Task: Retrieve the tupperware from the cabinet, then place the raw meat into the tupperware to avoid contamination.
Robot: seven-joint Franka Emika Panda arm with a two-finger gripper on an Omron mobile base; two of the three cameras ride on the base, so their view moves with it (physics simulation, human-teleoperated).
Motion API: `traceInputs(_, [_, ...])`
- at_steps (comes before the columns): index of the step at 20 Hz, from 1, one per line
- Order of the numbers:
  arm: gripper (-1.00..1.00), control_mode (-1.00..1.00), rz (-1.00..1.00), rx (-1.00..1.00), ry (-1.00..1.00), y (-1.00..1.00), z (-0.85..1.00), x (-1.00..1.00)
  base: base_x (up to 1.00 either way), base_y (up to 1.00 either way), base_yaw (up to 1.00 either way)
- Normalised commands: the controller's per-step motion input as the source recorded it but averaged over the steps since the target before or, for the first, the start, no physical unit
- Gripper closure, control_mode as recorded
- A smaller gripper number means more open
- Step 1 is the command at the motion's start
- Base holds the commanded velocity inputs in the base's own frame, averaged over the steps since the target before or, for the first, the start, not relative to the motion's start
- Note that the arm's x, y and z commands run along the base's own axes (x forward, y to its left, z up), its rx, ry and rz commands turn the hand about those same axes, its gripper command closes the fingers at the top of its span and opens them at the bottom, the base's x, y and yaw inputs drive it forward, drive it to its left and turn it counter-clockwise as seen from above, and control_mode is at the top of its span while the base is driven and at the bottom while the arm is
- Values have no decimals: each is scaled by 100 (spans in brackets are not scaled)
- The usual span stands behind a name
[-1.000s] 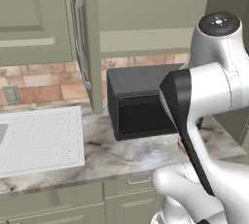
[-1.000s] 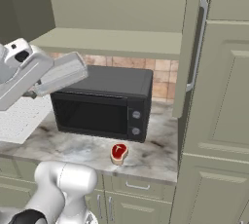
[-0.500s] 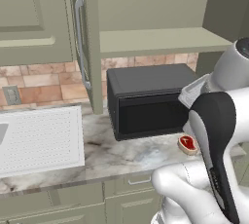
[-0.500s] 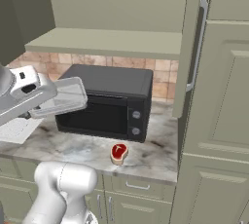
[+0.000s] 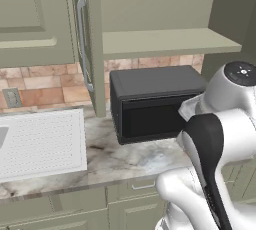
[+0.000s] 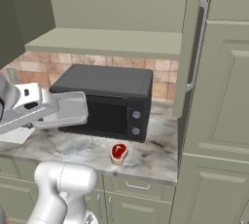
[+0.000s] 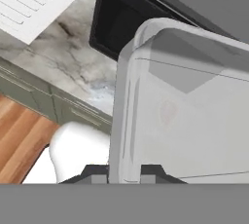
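Lower now, the pincer (image 7: 124,172) holds the tupperware (image 6: 65,110) by its rim; set it level on the surface (image 6: 82,146), beside the raw meat (image 6: 118,152).

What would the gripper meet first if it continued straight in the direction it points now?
Probably the black microwave: the gripper, shut on the tupperware, points toward its front, so the container's far edge would likely touch first. Depth is uncertain.

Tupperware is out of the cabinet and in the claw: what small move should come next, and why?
Probably lower the tupperware onto the bare marble counter near the raw meat. The claw is shut on the container's rim and holds it in the air in front of the microwave, while the steak lies on the counter, so the container must be set down before the meat can be picked up.
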Motion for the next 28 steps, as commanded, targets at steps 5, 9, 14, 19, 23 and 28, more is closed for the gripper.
traceInputs(5, [100,-100,-15,1,10,5,-31,22,0,0,0])
traceInputs(9, [100,-100,-7,7,9,8,-30,19,0,0,0])
traceInputs(14, [100,-100,-3,5,2,11,-29,13,0,0,0])
traceInputs(19, [100,-100,-6,1,-3,15,-25,11,0,0,0])
traceInputs(23, [100,-100,-7,1,-2,16,-27,22,0,0,0])
traceInputs(28, [100,-100,-6,3,0,14,-29,31,0,0,0])
